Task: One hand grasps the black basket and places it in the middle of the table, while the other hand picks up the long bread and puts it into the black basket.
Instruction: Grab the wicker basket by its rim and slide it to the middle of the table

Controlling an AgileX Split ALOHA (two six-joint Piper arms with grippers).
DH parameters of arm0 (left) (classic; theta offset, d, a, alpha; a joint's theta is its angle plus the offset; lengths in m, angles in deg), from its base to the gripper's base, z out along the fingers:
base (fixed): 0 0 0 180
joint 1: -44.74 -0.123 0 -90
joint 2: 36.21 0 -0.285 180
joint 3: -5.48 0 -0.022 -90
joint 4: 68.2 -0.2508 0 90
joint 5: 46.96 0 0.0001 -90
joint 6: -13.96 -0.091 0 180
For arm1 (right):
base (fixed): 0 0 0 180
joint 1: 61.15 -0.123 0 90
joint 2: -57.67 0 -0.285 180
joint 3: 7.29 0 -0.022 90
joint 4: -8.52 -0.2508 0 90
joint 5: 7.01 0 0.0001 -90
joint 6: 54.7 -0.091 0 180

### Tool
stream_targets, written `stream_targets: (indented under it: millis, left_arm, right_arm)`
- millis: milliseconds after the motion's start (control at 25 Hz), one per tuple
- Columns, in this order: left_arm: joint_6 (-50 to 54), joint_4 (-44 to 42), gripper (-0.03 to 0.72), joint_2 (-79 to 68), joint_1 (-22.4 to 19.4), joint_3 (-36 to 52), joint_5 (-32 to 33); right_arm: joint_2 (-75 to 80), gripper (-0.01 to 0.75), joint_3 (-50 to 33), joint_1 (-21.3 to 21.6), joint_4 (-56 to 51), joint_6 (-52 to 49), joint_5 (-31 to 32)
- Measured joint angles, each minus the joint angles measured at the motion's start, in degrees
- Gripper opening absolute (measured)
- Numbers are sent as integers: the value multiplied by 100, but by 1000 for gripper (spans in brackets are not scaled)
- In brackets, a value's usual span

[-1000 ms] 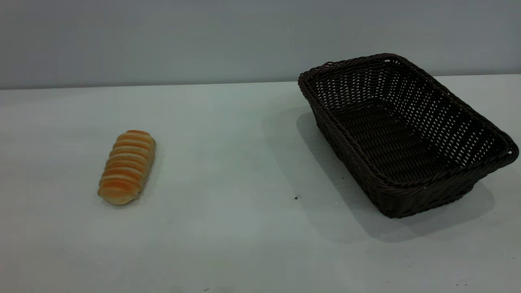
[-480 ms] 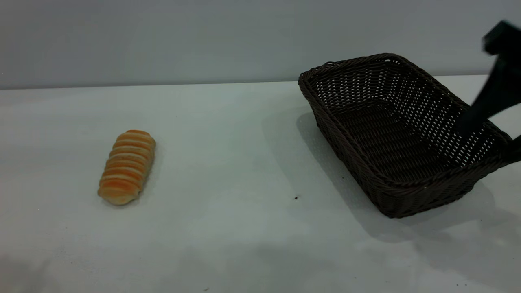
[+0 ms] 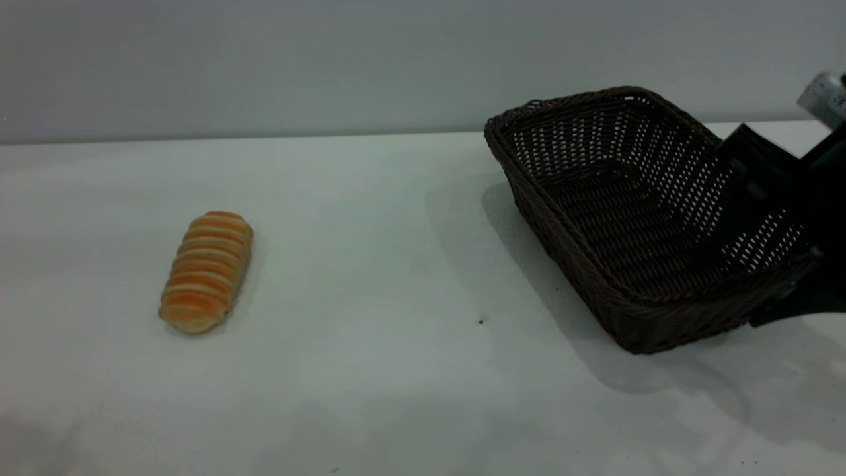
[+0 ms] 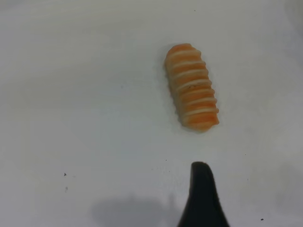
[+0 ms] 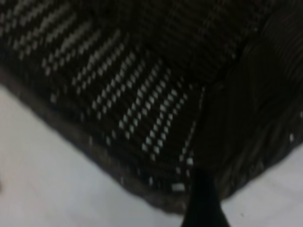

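Note:
The long bread (image 3: pixel 206 271) lies on the white table (image 3: pixel 396 264) at the left. The left wrist view shows it (image 4: pixel 191 87) from above, with the one visible finger (image 4: pixel 201 194) of my left gripper hovering apart from its near end. The left gripper is outside the exterior view. The black basket (image 3: pixel 634 218) stands at the right. My right gripper (image 3: pixel 760 277) is open and straddles the basket's right end wall, one finger inside and one outside. The right wrist view shows the basket's wall (image 5: pixel 142 94) close up behind one finger (image 5: pixel 201 198).
A few tiny dark specks (image 3: pixel 480 322) dot the table between the bread and the basket. A grey wall (image 3: pixel 330 66) runs behind the table's far edge.
My right gripper has come in from the right and dropped lower over the basket's right end. The basket and the bread have stayed in place.

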Motion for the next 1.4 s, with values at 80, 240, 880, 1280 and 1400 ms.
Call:
stream_targets:
  millis: [80, 240, 880, 1280, 1400]
  left_arm:
    - [0, 0, 569, 0, 0, 0, 0]
    - [0, 2, 569, 0, 0, 0, -13]
    - [0, 13, 568, 0, 0, 0, -15]
    - [-6, 33, 568, 0, 0, 0, -15]
    - [-11, 33, 568, 0, 0, 0, -15]
  right_arm:
    - [193, 552, 10, 0, -389, 31, -167]
    - [571, 549, 12, 0, -1154, 43, -700]
    - [916, 90, 205, 22, -2139, 361, -1012]
    - [1492, 90, 2957, -37, 1081, 876, 1842]
    - [1921, 90, 3809, -202, 1843, 823, 2627]
